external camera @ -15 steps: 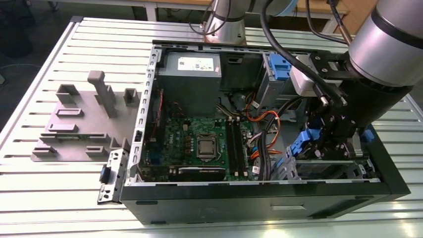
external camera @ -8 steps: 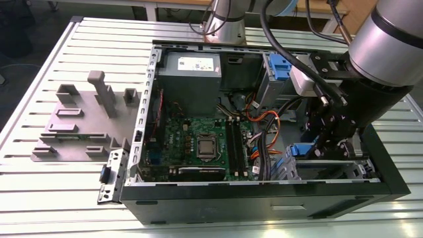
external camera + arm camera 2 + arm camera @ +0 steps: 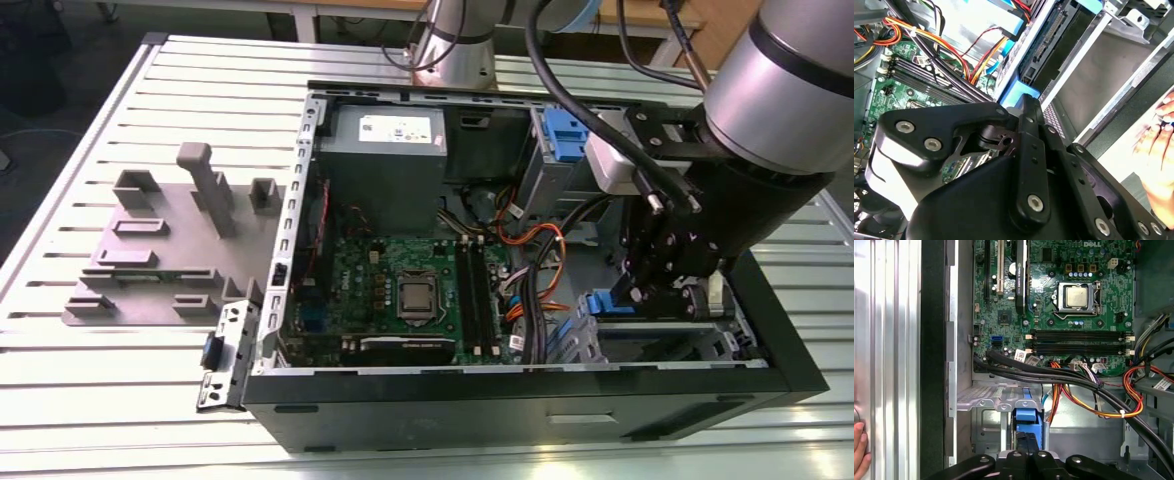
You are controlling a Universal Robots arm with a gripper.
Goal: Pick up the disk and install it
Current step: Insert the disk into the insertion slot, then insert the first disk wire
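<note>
Surface: ribbed aluminium table point(image 3: 200, 80), open black tower case point(image 3: 534, 410) lying on it.
Position: disk point(image 3: 1027, 412) stands on edge in the steel drive cage point(image 3: 989, 405), near corner, the exterior view's right.
Axis: runs straight ahead of the gripper point(image 3: 1027, 440), into the cage.
Material: thin metal slab, glossy blue plastic frame.
Grip: nearly closed, empty, by the frame's end.
</note>
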